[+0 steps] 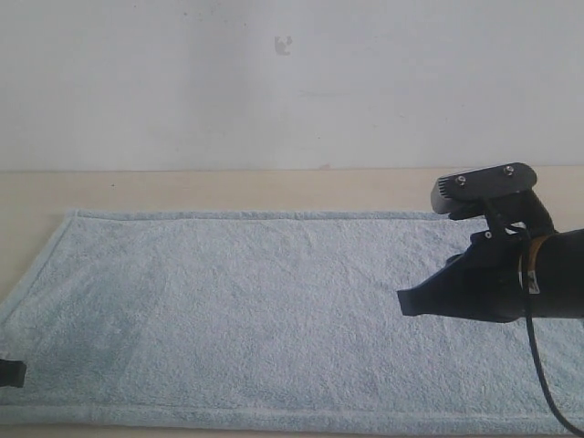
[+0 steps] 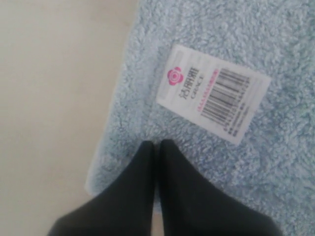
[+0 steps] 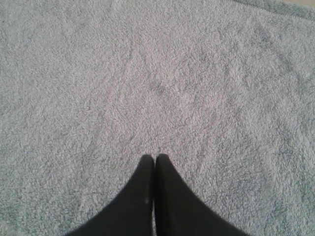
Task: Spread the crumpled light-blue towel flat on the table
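Note:
The light-blue towel (image 1: pixel 255 310) lies flat and spread wide on the cream table (image 1: pixel 182 187), its hemmed edges straight. My right gripper (image 1: pixel 408 301) hovers over the towel's right part, black jaws pressed together and holding nothing; in the right wrist view the gripper (image 3: pixel 155 157) points at bare terry cloth (image 3: pixel 162 83). Only a black tip of my left gripper (image 1: pixel 11 372) shows at the towel's near left corner. In the left wrist view that gripper (image 2: pixel 155 143) is shut and empty over the towel's corner (image 2: pixel 216 162), just short of a white barcode tag (image 2: pixel 213 93).
A plain white wall (image 1: pixel 274 82) rises behind the table's far edge. Bare tabletop (image 2: pixel 54 98) runs beside the towel's left hem. A black cable (image 1: pixel 546 383) hangs from the right arm over the towel's near right part.

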Motion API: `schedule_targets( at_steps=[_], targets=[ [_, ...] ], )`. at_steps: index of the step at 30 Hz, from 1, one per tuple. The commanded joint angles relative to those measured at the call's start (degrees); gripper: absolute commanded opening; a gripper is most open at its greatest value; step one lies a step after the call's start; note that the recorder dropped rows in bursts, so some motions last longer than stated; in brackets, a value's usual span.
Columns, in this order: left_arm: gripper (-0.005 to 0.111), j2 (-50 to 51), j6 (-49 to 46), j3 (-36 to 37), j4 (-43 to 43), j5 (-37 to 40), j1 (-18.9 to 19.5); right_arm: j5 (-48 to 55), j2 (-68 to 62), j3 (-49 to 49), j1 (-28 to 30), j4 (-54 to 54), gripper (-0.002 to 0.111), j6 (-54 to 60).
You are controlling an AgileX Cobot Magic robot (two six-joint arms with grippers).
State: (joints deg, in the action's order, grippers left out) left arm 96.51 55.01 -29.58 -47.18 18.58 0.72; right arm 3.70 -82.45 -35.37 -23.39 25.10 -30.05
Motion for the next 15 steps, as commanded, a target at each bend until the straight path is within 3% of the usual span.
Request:
schedule_targets(
  at_steps=[1, 9, 15],
  targets=[
    [0.004, -0.7, 5.6, 1.9, -2.3, 5.9, 0.3, -0.3, 0.6, 0.1, -0.2, 0.1, 0.000, 0.1],
    [0.004, -12.4, 6.5, 1.9, -1.7, 5.2, 0.3, -0.6, 0.6, 0.1, -0.2, 0.1, 0.000, 0.1],
    [0.004, -21.4, 6.4, 1.9, 0.4, -2.1, -0.1, -1.4, 0.6, 0.1, -0.5, 0.0, 0.000, -0.4]
  ],
)
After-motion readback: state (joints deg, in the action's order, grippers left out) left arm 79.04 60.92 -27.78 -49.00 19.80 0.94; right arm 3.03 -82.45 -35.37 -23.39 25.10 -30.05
